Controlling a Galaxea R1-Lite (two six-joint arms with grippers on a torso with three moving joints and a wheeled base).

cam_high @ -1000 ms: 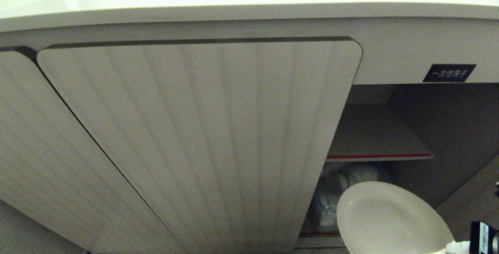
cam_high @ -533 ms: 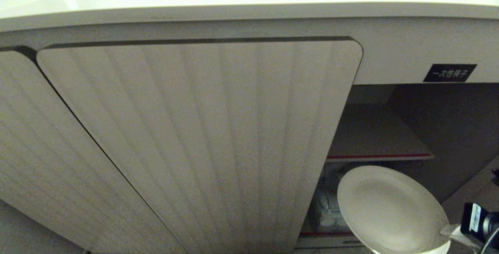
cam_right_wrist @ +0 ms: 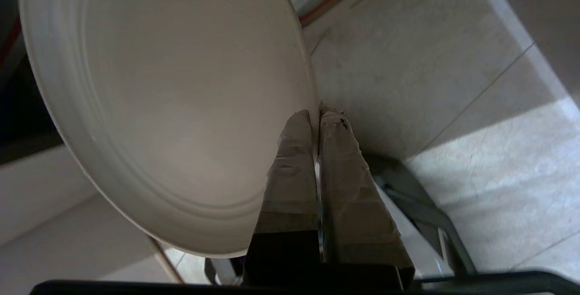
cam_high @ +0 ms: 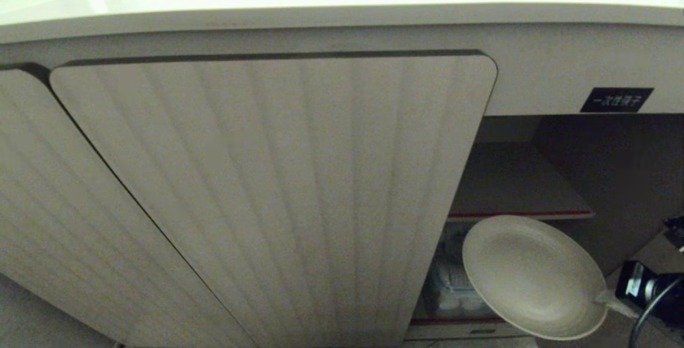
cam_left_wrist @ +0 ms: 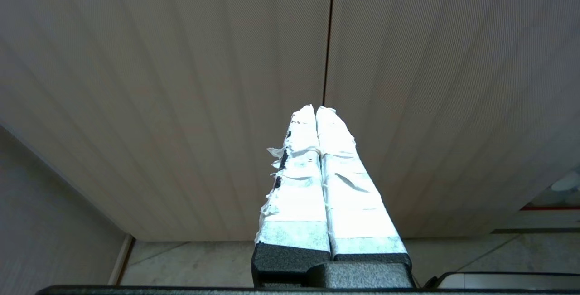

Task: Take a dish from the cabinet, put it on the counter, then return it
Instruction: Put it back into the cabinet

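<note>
The right gripper pinches the rim of the dish, fingers closed tight on its edge, holding the plate tilted in front of the open cabinet — below the red-edged shelf and well under the counter. The left gripper sits parked before the ribbed door, fingers pressed together on nothing. To do the return well, the plate should probably go inward first — clear of shelf and counter lip — then be set down, kept level so the thin rim grip does not slip.
</note>
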